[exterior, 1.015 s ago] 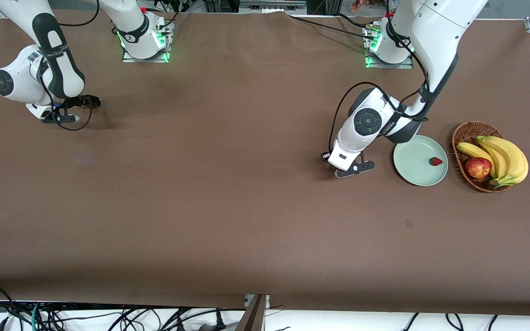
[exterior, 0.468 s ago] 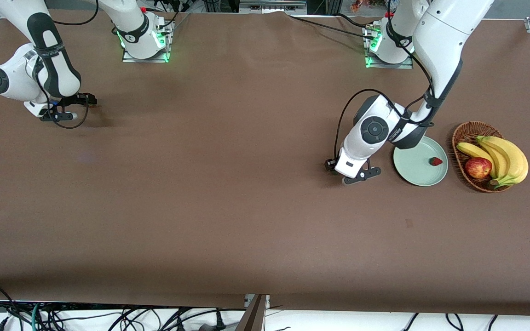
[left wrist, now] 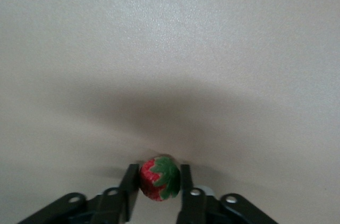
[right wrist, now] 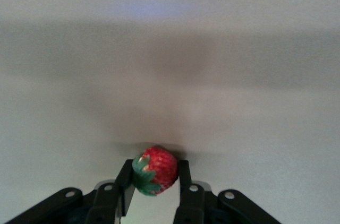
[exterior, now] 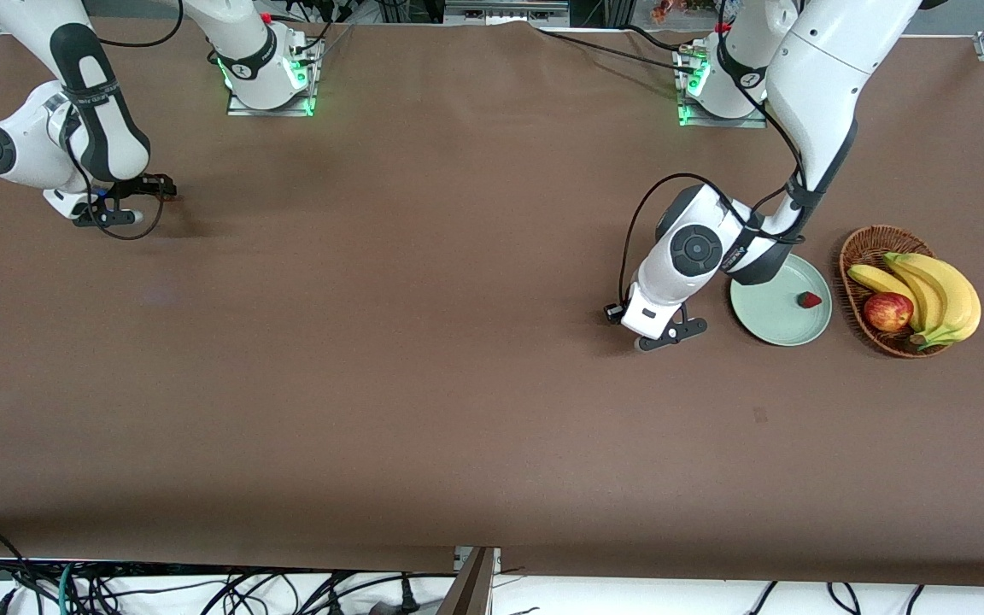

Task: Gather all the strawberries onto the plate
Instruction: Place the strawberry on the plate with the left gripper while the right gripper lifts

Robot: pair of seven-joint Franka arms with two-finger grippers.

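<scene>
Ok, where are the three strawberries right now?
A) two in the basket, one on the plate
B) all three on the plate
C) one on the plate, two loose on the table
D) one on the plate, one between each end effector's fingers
D: one strawberry lies on the plate, and each wrist view shows a strawberry between the fingers: left end effector, right end effector.

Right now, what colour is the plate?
Pale mint green, plain all over. The plate shows best in the front view.
</scene>
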